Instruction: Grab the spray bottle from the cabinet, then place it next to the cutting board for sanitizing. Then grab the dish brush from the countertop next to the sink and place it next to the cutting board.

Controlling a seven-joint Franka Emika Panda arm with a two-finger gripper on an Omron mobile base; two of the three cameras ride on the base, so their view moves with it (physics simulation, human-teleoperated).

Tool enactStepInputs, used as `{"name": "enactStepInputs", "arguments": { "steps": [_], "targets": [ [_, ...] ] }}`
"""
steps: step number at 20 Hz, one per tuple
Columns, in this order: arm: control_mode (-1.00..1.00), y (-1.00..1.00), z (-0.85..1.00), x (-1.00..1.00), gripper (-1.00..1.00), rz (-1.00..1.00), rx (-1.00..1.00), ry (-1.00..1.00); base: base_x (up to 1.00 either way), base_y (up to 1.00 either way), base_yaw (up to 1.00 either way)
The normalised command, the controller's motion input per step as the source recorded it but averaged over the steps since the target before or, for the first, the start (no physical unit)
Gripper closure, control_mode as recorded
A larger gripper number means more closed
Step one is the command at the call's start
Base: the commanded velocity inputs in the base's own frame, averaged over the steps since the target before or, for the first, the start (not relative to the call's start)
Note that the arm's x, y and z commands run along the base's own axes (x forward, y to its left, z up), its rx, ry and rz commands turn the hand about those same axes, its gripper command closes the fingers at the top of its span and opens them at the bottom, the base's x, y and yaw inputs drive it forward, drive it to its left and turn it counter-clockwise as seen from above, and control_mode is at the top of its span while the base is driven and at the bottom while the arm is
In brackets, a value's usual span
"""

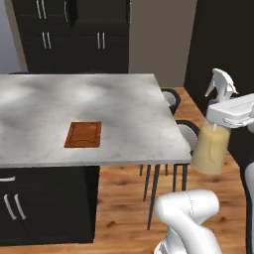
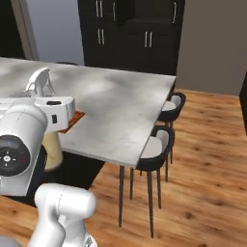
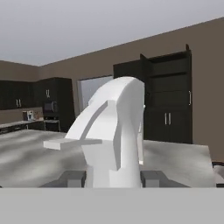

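Note:
My gripper (image 1: 219, 122) is shut on the neck of the spray bottle (image 1: 211, 149), which hangs upright in the air off the right end of the island. The bottle has a pale yellow body and a whitish trigger head (image 3: 114, 135), and the hand view looks straight at that head between my fingertips (image 3: 72, 177). The bottle's body (image 2: 52, 150) shows below my hand in the right base view. The reddish-brown cutting board (image 1: 83, 135) lies flat on the white-marbled island (image 1: 124, 104), well to the left of the bottle. Behind the island stands the tall dark cabinet (image 3: 169, 100). The dish brush and the sink are out of view.
Two dark stools with pale seats (image 1: 187, 130) (image 2: 155, 147) stand tucked under the island's right edge, well beyond the bottle. Wooden floor (image 2: 202, 159) stretches to the right. More dark cabinets (image 1: 74, 39) line the back wall.

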Motion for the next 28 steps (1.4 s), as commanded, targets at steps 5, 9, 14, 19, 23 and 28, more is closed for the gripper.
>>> {"name": "enactStepInputs", "arguments": {
  "steps": [5,9,14,19,23,28],
  "targets": [
    [1.00,0.00,0.00,0.00,1.00,0.00,0.00,0.00,0.00,1.00,-0.40],
    [1.00,0.00,0.00,0.00,1.00,0.00,0.00,0.00,0.44,1.00,-0.47],
    [1.00,0.00,0.00,0.00,1.00,0.00,0.00,0.00,0.48,0.66,-0.21],
    [1.00,0.00,0.00,0.00,1.00,0.00,0.00,0.00,0.19,0.43,0.00],
    [1.00,0.00,0.00,0.00,1.00,0.00,0.00,0.00,0.35,-0.03,0.03],
    [1.00,0.00,0.00,0.00,1.00,0.00,0.00,0.00,0.87,-0.03,0.14]
  ]
}}
